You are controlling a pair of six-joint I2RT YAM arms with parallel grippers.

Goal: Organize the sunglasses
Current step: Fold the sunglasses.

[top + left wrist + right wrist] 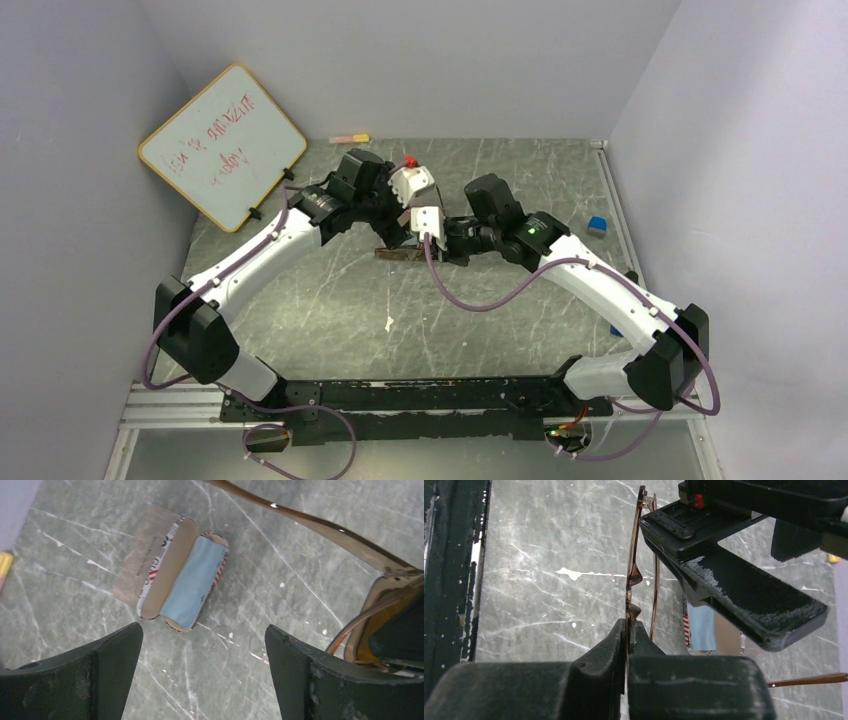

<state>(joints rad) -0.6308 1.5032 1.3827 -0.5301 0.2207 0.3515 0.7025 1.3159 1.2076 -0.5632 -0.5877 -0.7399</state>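
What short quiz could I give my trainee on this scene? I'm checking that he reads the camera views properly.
1. True or false: the right arm's jaws are shut on the brown sunglasses.
2. The left arm's jaws are: A) wide open, B) shut on nothing, C) shut on the sunglasses.
3. Fill in: the open case holds a ___ cloth.
Key: 1 true; 2 A; 3 blue.
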